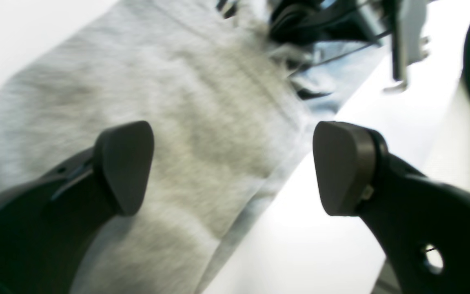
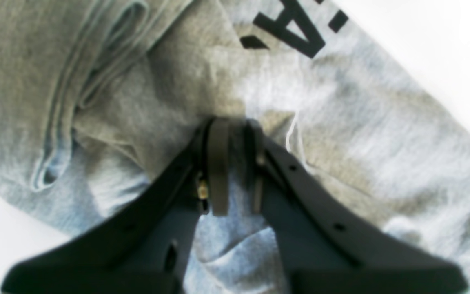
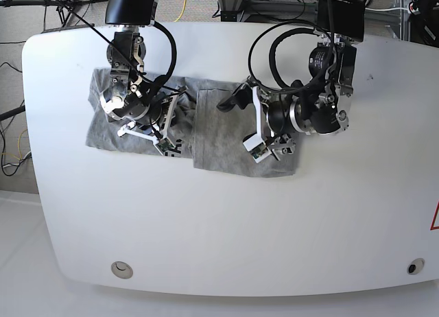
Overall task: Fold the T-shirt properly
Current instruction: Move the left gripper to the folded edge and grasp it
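Right gripper (image 2: 235, 171): jaws closed, pinching a fold of the T-shirt (image 2: 361, 134). Left gripper (image 1: 235, 167): jaws spread wide, poised above the T-shirt's edge, holding nothing.

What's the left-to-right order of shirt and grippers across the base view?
T-shirt left edge → right gripper, shut on the cloth → flat folded panel of the shirt → left gripper, open above the shirt → bare white table.

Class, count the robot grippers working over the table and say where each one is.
2. The right gripper is clamped on the T-shirt at the table's left; the left gripper is open above its right part.
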Controlling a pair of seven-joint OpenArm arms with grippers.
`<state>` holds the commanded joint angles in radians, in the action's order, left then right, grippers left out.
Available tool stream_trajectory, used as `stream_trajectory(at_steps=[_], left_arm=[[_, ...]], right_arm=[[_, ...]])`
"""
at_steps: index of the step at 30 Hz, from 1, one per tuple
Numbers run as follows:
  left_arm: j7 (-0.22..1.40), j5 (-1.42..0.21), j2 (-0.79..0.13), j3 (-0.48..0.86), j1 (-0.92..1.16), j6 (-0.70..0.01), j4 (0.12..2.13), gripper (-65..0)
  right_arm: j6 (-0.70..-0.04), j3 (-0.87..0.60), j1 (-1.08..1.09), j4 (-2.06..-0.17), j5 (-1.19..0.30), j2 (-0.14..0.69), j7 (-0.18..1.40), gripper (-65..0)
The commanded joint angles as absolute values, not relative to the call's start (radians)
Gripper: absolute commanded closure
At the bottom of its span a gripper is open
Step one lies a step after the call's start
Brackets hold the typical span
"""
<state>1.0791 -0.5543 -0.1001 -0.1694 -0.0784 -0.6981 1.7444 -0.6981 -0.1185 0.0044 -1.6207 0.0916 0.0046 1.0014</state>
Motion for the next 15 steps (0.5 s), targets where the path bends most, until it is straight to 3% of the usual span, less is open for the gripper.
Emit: stream_trajectory(at_steps=[10,12,15], left_arm=[[1.092,-0.555,-0.124,-0.165,-0.039,-0.698,1.712,-55.6],[1.069,-0.56,-0.119,-0.155,-0.028,-0.698,1.675,-45.0],[1.079,-0.54,-0.124,-0.158,-0.027,-0.698,1.649,-40.9]], right_arm=[[-0.698,-0.121,0.003,-1.621,0.094,-0.001,1.004,-6.8],[-0.698,-0.123,0.004,-1.625,0.093,-0.004,1.003,-6.9],[-0.698,-0.124,0.003,-1.626,0.092,-0.004,1.002,-6.9]])
